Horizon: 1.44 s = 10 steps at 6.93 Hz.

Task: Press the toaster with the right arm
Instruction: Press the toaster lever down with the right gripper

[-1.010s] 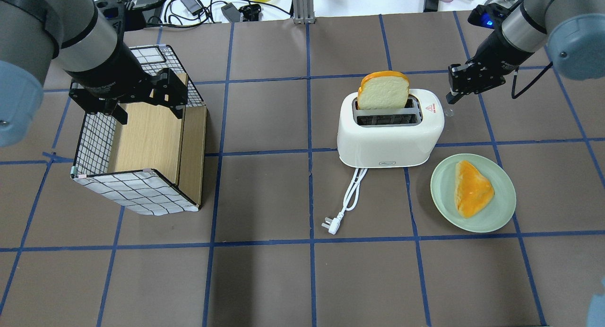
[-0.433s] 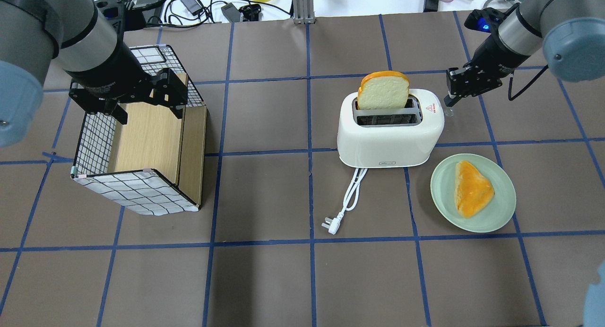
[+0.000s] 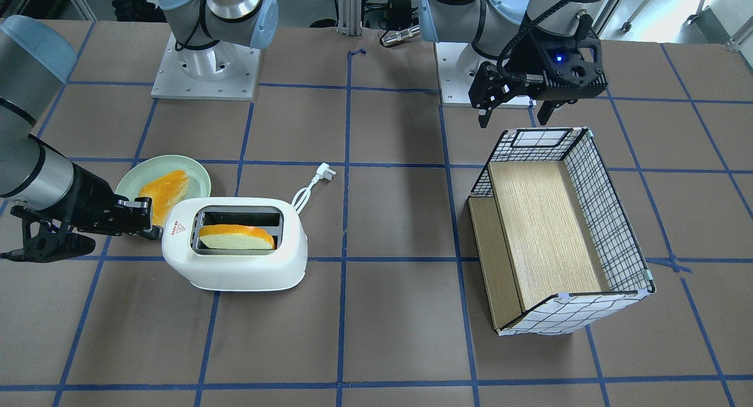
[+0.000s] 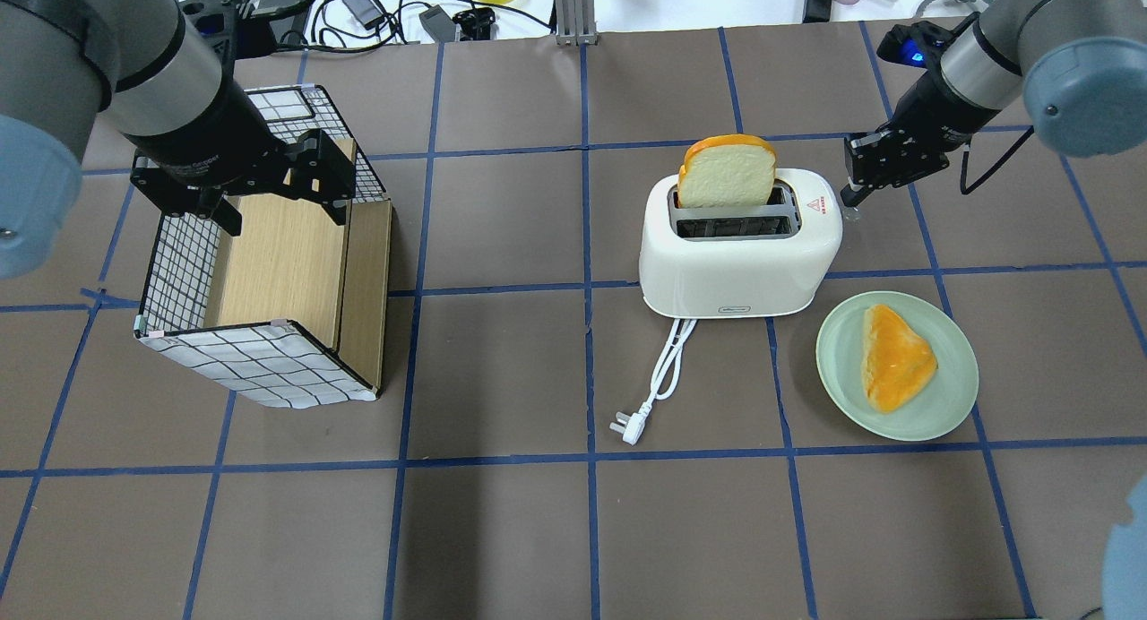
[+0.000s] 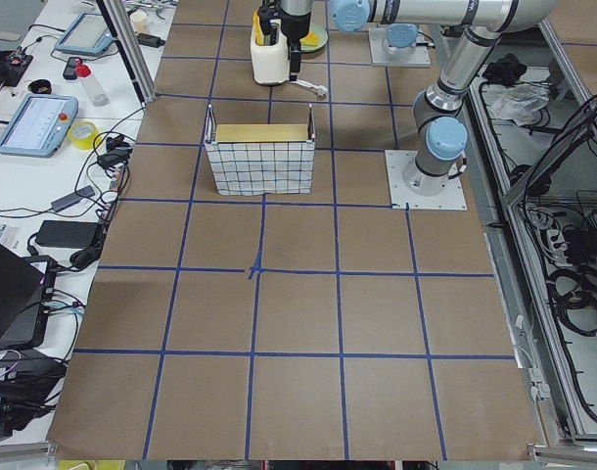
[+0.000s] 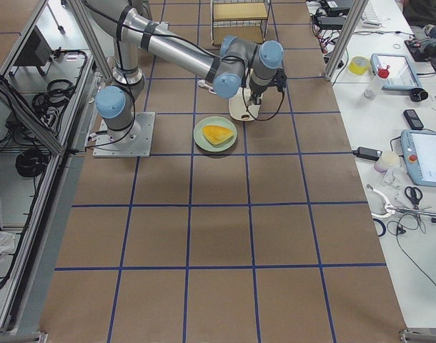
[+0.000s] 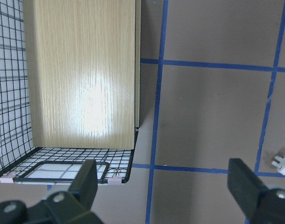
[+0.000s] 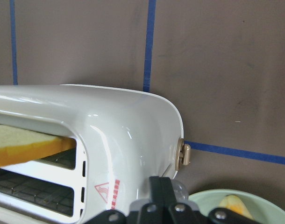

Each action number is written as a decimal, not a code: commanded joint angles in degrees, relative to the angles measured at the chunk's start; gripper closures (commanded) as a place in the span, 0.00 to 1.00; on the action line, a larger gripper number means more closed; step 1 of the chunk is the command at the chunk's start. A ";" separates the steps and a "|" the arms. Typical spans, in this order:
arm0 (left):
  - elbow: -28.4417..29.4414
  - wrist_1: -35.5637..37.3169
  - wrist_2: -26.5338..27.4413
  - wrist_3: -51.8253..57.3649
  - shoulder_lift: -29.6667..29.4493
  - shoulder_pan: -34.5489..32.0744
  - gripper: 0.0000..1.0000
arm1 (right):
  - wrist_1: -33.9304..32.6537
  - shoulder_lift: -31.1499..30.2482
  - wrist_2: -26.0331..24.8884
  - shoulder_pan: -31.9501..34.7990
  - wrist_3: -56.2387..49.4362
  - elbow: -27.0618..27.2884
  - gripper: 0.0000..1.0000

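The wood-lined wire basket sat under our wide-open left gripper, parked clear, we judged; the glossy, rounded white toaster stood on our right half beside a pale green plate, bread slice upright in one slot; our right gripper, jaws pinched together, hovered at its knob end, seemingly to press.
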 commanded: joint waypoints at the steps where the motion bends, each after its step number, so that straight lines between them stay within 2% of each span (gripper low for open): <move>1: 0.00 0.00 0.00 0.00 0.00 0.00 0.00 | 0.09 0.45 0.13 0.00 -1.93 0.00 0.90; 7: 0.00 0.00 0.00 0.00 0.00 0.00 0.00 | 0.44 0.63 -0.04 -0.09 -2.74 -0.18 0.91; 10: 0.00 0.00 0.00 0.00 0.00 0.00 0.00 | 0.44 1.50 -1.80 -0.09 -2.92 -0.08 0.94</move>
